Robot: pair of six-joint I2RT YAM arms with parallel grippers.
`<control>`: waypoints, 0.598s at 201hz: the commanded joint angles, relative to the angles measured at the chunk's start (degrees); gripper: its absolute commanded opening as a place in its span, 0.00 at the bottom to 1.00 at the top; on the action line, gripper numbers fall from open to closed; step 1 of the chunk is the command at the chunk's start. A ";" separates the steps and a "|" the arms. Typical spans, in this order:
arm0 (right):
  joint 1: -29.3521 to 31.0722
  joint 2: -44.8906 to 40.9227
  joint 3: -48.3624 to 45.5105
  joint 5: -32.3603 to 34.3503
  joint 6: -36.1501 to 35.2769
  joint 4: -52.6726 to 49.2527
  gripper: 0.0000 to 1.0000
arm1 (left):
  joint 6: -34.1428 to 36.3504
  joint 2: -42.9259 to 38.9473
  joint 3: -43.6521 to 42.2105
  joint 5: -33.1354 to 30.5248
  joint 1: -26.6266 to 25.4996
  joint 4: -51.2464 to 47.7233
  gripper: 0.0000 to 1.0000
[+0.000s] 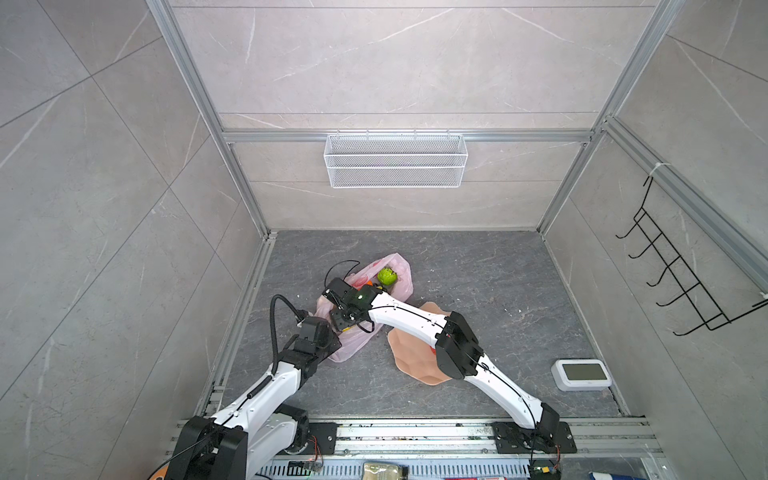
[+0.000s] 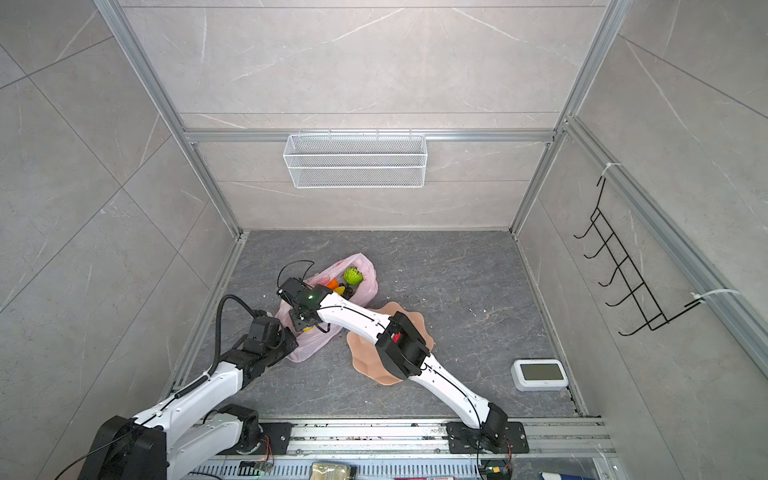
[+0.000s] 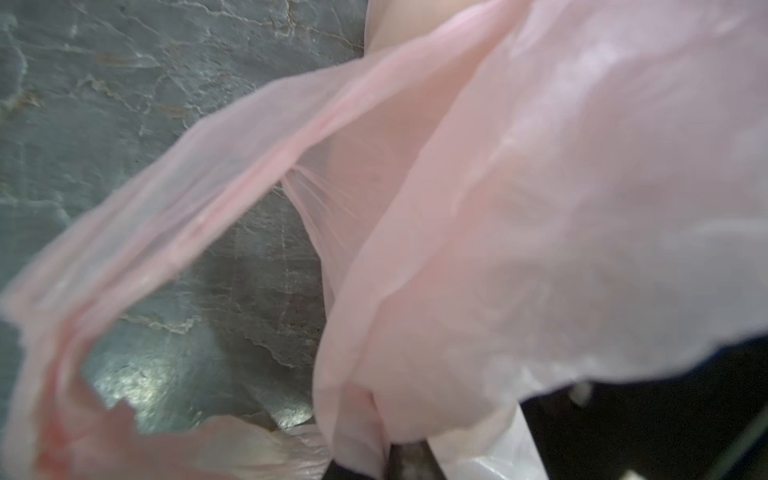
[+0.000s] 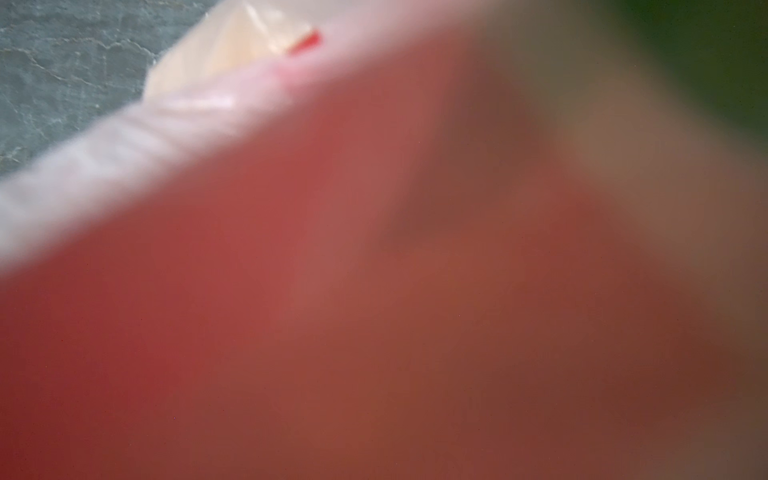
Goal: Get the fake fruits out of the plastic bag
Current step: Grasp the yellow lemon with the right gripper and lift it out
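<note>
Contents of the plastic bag [image 1: 400, 272], so far as they show, are fake fruits: a green fruit [image 1: 387, 276] sits in the bag's far end, just beyond the right gripper [image 1: 345, 321]. An orange fruit [image 2: 331, 284] and a small yellow piece [image 2: 343, 290] lie between it and that gripper. A further scrap of yellow [image 1: 349, 330] shows right beside the gripper's tip. The bag, thin translucent pink film, lies crumpled on the grey stone-patterned table [image 1: 478, 291], running from the green fruit back under both grippers. The right gripper reaches across the middle and points down into the film. Its jaws are hidden in both top views. The right wrist view is a red-pink blur close to the lens, with only a fold of film, a red printed mark [image 4: 305, 41] and a corner of table legible. Whether this gripper stands wide, narrow or around a fruit therefore cannot be told. The left gripper [image 3: 386, 461], just beside the right one on its near side, is closed tight on a gathered pinch of the bag's film. In the left wrist view the film fans out from its fingers above the table. A peach wavy-edged plate [image 1: 409, 359] lies near both grippers, partly under the right arm's elbow. Well apart from both grippers, a white device with a grey screen [image 1: 581, 374] sits by the table's edge. A white wire basket [image 1: 395, 160] hangs on the back wall and a black hook rack [image 1: 681, 270] on the side wall.
</note>
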 commanded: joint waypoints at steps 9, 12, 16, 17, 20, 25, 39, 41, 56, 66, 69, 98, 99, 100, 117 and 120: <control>-0.16 -1.76 -0.73 -0.94 -0.94 -1.49 0.60 | 0.16 -0.19 0.52 0.49 0.36 0.46 0.08; -0.18 -2.09 -1.12 -1.02 -0.95 -1.22 0.60 | 0.18 -0.14 0.55 0.64 0.35 0.38 0.08; -0.16 -2.48 -1.55 -1.03 -0.95 -0.93 0.60 | 0.25 -0.07 0.60 0.58 0.36 0.40 0.08; -0.16 -2.57 -1.65 -0.99 -0.95 -0.86 0.60 | 0.30 -0.08 0.62 0.59 0.36 0.41 0.08; -0.16 -2.87 -1.97 -0.95 -0.91 -0.67 0.60 | 0.34 -0.05 0.64 0.59 0.36 0.37 0.08; -0.17 -3.26 -2.30 -0.72 -0.70 -0.54 0.60 | 0.46 -0.01 0.74 0.56 0.36 0.30 0.08; -0.14 -3.43 -2.69 -0.98 -0.63 -0.32 0.59 | 0.62 0.18 0.90 0.55 0.39 0.16 0.08; -0.16 -3.45 -2.64 -1.02 -0.60 -0.28 0.59 | 0.62 0.17 0.93 0.52 0.37 0.11 0.08; -0.11 -5.27 -2.74 -1.47 -0.53 -0.39 0.58 | 0.69 0.17 1.00 0.59 0.34 0.01 0.08; -0.08 -6.50 -3.55 -1.64 -0.44 0.09 0.57 | 0.72 0.08 1.12 0.59 0.36 -0.06 0.08; -0.07 -6.93 -4.06 -1.71 -0.42 0.43 0.57 | 0.71 0.08 1.14 0.60 0.35 -0.08 0.09; -0.10 -14.40 -13.80 -2.43 0.55 8.09 0.57 | 2.16 1.15 2.67 1.17 0.43 -1.13 0.11; -0.09 -14.68 -14.10 -2.43 0.60 8.35 0.57 | 2.23 1.18 2.71 1.24 0.39 -1.20 0.10; -0.12 -14.96 -14.47 -2.44 0.66 8.66 0.57 | 2.30 1.25 2.82 1.27 0.37 -1.27 0.10; -0.16 -19.13 -20.59 -2.44 1.15 13.23 0.57 | 3.35 1.79 3.58 1.89 0.42 -1.60 0.11; -0.14 -19.85 -21.52 -2.39 1.23 14.14 0.57 | 3.39 1.83 3.75 1.85 0.38 -1.67 0.10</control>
